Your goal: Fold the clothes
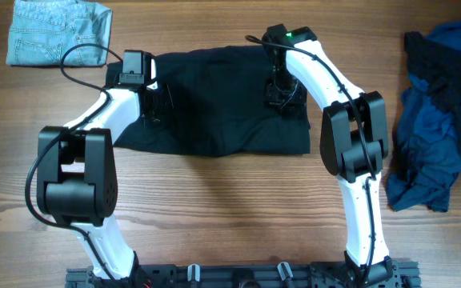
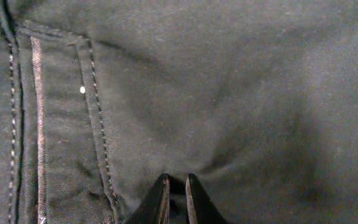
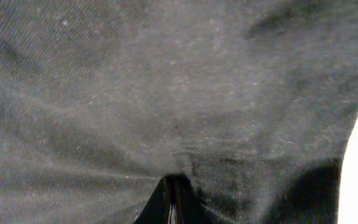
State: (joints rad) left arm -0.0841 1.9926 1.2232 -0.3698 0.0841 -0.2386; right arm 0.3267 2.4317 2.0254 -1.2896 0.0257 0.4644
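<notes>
Black garment (image 1: 214,112): lies flat at the upper centre of the wooden table (image 1: 214,216), a wide, roughly rectangular shape with a slightly wavy lower edge.
Fabric: matte black twill. In the left wrist view a stitched band runs down the left of the frame with pale double rows of thread, and a tiny white speck sits beside it.
Left gripper (image 2: 176,182): down on the garment's left end, fingers drawn almost together but opening, no cloth gripped between them, with creases fanning out from the tips.
Right gripper (image 3: 174,180): down on the garment's upper right part, fingers pressed together on the cloth, wrinkles radiating from them.
Pale blue jeans (image 1: 58,32): folded, in the upper left corner, apart from the black garment.
Dark blue clothes (image 1: 434,112): a crumpled heap at the right edge.
</notes>
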